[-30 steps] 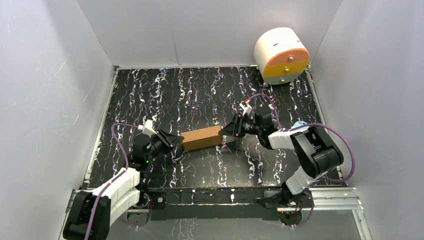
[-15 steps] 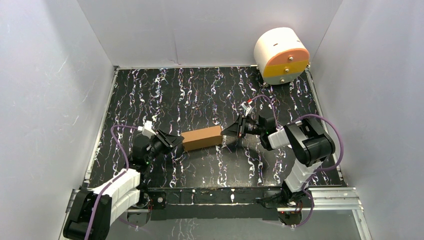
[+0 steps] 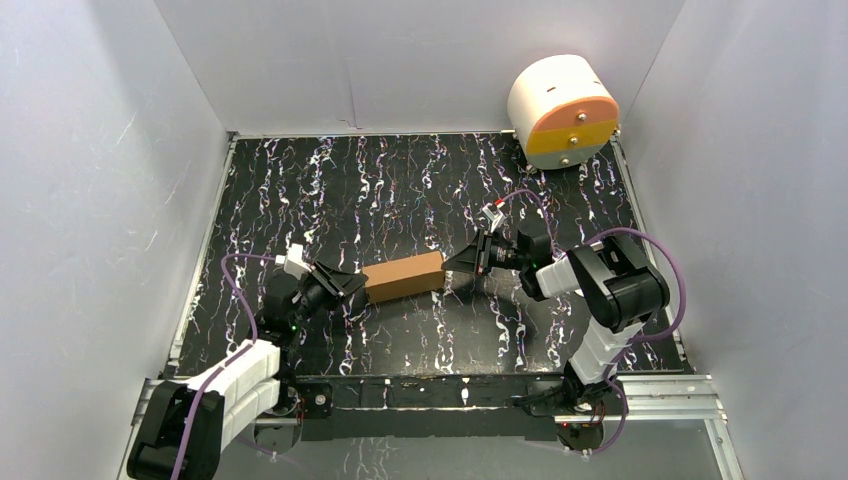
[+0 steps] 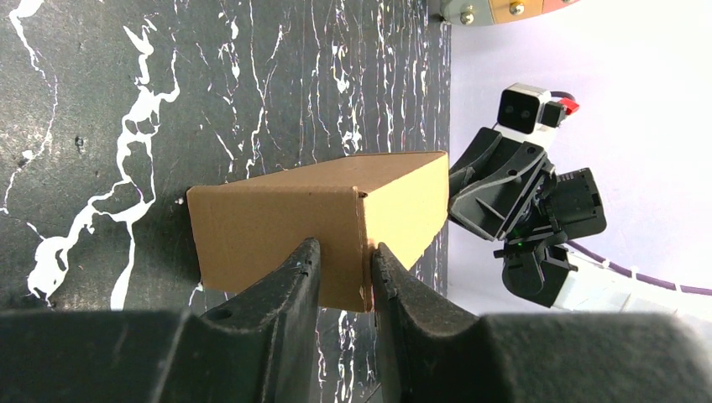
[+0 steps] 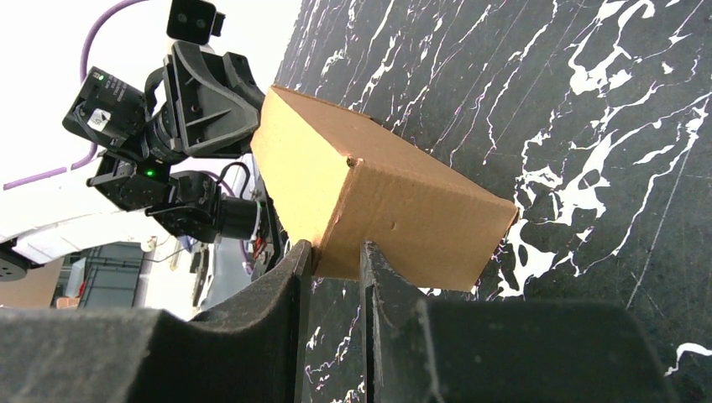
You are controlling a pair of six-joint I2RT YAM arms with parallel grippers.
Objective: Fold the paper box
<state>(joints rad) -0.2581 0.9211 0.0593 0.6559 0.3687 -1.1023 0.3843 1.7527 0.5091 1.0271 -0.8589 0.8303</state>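
The paper box (image 3: 403, 276) is a small closed brown carton lying on the black marbled table (image 3: 400, 180), between my two arms. My left gripper (image 3: 347, 284) is at its left end; in the left wrist view (image 4: 344, 256) the narrow-set fingers (image 4: 294, 277) straddle a corner edge of the box (image 4: 277, 231). My right gripper (image 3: 458, 264) is at its right end; in the right wrist view (image 5: 336, 252) its fingers (image 5: 382, 277) close on a corner edge of the box (image 5: 403, 214) the same way. Each wrist view shows the other gripper behind the box.
A white cylinder with an orange-and-yellow face (image 3: 563, 110) stands at the back right corner. White walls enclose the table on three sides. The metal rail (image 3: 430, 392) with the arm bases runs along the near edge.
The right arm's wrist and elbow have shifted and its gripper now sits narrower against the box's right end. The left gripper and the box have barely moved.
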